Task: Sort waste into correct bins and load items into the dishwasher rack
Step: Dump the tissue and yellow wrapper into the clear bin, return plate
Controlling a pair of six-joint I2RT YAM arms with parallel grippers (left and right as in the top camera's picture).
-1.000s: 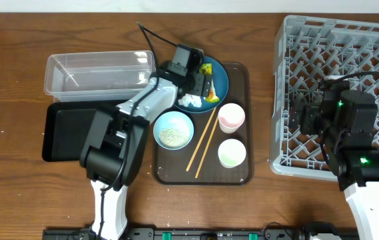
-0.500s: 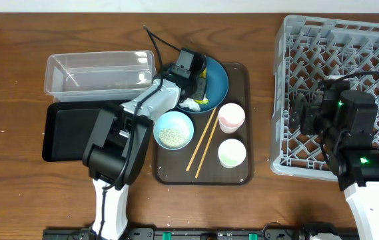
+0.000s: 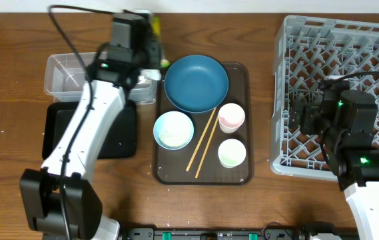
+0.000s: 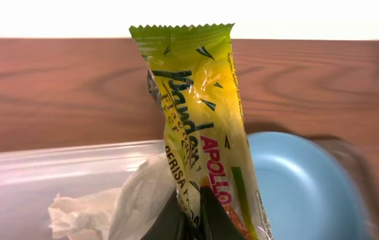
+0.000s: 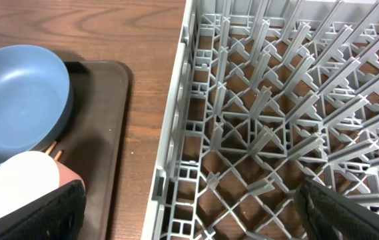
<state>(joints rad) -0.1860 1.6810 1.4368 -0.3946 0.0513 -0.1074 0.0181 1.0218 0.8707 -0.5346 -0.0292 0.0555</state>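
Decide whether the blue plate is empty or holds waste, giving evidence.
Empty: the blue plate shows bare blue all over; the left gripper holds the snack wrapper and tissue.

A dark brown tray [image 3: 170,168] lies flat on the wooden table [image 3: 16,80], about in the middle. It is rectangular, with round corners and a low rim. The table shows brown grain and some small pale specks on the left.
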